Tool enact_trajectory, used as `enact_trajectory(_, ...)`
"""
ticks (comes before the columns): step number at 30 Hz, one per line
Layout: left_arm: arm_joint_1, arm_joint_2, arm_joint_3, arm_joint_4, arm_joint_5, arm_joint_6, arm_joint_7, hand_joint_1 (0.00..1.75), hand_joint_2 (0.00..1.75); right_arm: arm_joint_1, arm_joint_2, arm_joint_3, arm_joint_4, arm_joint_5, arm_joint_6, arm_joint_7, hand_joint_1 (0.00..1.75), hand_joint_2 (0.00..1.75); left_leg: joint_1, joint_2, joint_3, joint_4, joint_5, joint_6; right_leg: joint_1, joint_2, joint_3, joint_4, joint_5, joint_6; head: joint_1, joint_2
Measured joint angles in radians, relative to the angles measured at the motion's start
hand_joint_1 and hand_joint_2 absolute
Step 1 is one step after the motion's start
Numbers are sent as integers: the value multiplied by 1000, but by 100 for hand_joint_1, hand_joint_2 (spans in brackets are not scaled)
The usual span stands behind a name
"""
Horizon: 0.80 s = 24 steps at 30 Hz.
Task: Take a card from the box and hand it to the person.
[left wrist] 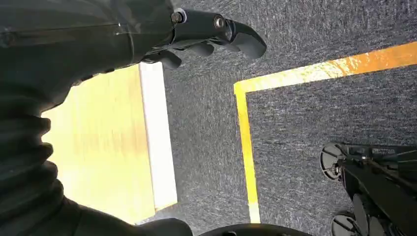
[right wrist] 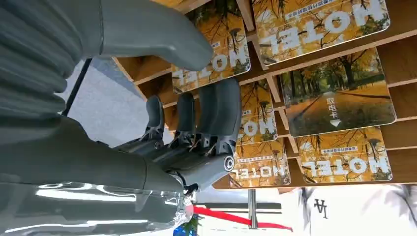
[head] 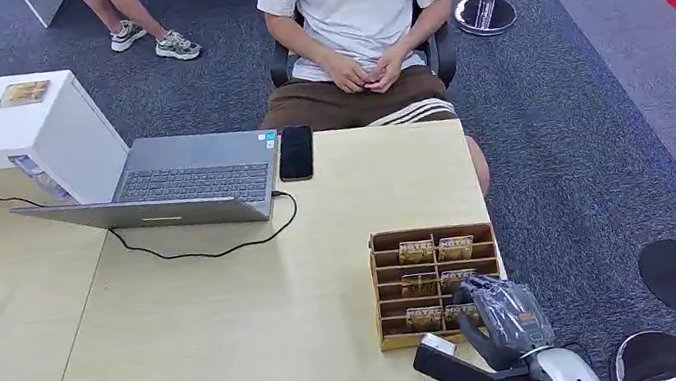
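Six or so hotel cards (right wrist: 339,93) stand in the tiered slots of a wooden box (head: 437,282) at the near right corner of the table (head: 232,318), as the robot's right hand (head: 506,312) hovers at the box's near edge. In the right wrist view its fingers (right wrist: 216,118) are spread and slightly curled just in front of the cards, the thumb apart from them, and nothing is held; whether a fingertip already touches a card cannot be told. The left hand (left wrist: 196,34) hangs beside the table's edge over the carpet, fingers loosely apart and empty.

Each card looks like a thin, stiff, glossy plastic key card: very light, unlikely to break, but slick and liable to slip or flex under a careless squeeze. Each leans back in its slot with its upper part exposed above the wooden ledge below it, and that free edge appears the natural place to take hold, thumb on the printed face and fingers behind, pinching flat rather than by the corners. Neighbouring cards sit close, side by side and tier above tier, so a wide grasp risks dragging out a second card or nudging the light box along the table.

Across the table a person (head: 358,15) in a white T-shirt sits with hands clasped in the lap, beyond a laptop (head: 181,179) and a phone (head: 296,152), waiting to receive the card.
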Motion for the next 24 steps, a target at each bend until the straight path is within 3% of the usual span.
enact_trajectory(24, 0, 0, 0, 0, 0, 0, 0, 0, 175, 0, 0, 1, 0, 1, -6, -2, 157, 175, 0, 0, 0, 0, 0, 0, 0, 0, 0, 0, 0, 0, 0, 0)
